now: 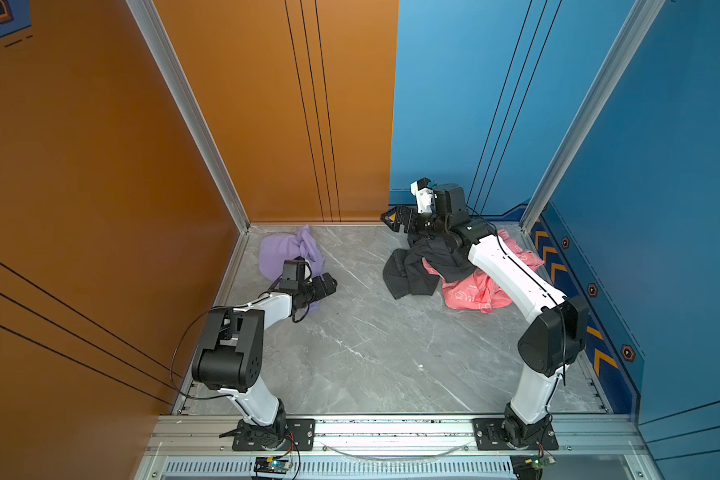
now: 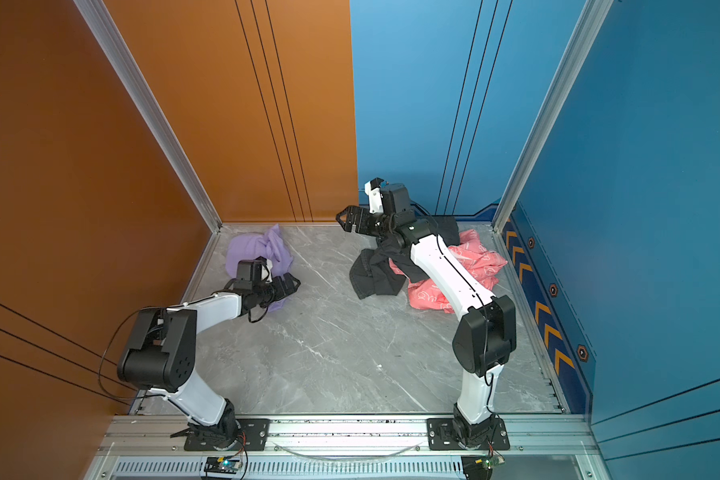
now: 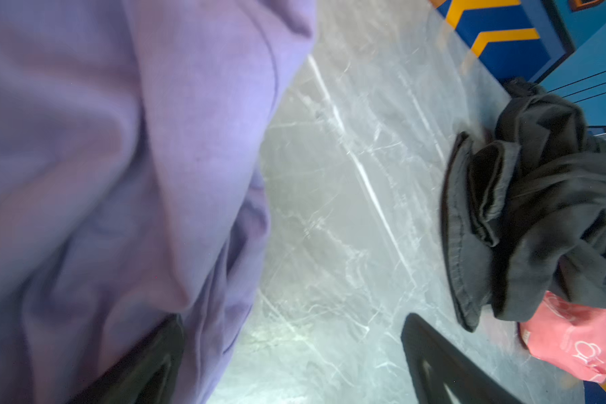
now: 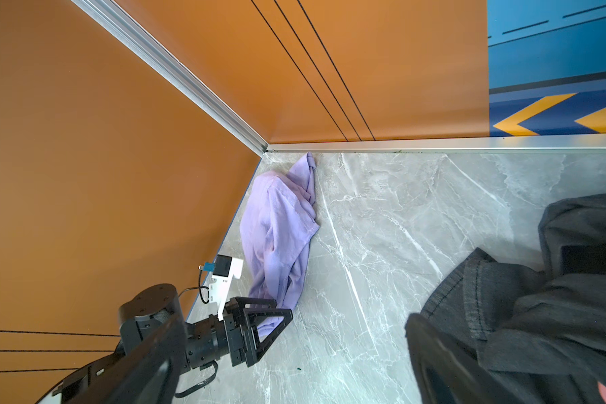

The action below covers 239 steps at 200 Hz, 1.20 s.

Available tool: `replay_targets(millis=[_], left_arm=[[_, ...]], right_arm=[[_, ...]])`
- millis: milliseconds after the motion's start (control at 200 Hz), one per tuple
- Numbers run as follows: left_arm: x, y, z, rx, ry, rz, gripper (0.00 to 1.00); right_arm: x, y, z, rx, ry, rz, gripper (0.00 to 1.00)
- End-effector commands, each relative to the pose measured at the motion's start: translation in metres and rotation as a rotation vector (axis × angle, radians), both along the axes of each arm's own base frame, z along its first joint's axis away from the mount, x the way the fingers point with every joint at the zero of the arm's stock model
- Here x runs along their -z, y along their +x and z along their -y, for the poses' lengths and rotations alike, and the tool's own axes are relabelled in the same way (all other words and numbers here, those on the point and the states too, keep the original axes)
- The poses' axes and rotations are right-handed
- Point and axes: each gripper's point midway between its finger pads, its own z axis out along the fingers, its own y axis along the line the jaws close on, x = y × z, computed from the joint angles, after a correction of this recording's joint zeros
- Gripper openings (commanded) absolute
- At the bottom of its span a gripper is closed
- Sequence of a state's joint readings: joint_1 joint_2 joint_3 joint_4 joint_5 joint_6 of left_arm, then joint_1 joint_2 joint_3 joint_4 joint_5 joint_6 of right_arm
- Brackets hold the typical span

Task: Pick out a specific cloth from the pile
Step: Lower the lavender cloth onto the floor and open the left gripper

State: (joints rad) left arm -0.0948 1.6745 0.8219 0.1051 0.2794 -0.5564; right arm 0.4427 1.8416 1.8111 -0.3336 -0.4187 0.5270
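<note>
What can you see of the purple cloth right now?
The purple cloth is a plain lavender garment, soft and thin-looking, no print. It lies crumpled in a long heap on the grey marbled table, in the far left corner beside the orange wall, well apart from the pile of dark and pink clothes. The left hand is open over its near end, one finger against a fold, not gripping.

Cloth point(image 1: 275, 253) near end — partly hidden from above (under left arm point(image 1: 273, 309)).
</note>
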Motion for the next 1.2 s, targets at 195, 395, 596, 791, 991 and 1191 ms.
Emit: replay_targets(millis=[195,395,596,791,991,1191], left_arm=[[0.031,-0.023,0.011,0.011,-0.083,-0.114,0.99],[-0.025,-0.004,0.002,0.007,-0.017,0.060,0.98],[-0.114,0.030,-0.017,-0.009,0.102,0.296,0.98],[-0.156,0.066,-0.033,-0.047,0.079,0.386,0.98],[-0.140,0.099,-0.049,-0.098,0.027,0.329,0.98],[-0.098,0.120,-0.045,-0.085,-0.015,0.218,0.98]], right_arm=[[0.002,-0.009,0.007,-0.008,-0.011,-0.010,0.98],[0.002,-0.011,0.010,-0.004,-0.015,-0.009,0.98],[0.001,-0.012,0.011,-0.002,-0.016,-0.005,0.98],[-0.001,-0.013,0.013,0.000,-0.015,-0.001,0.98],[-0.004,-0.016,0.020,0.009,-0.019,0.003,0.98],[-0.002,-0.020,0.033,0.038,-0.032,0.000,0.98]])
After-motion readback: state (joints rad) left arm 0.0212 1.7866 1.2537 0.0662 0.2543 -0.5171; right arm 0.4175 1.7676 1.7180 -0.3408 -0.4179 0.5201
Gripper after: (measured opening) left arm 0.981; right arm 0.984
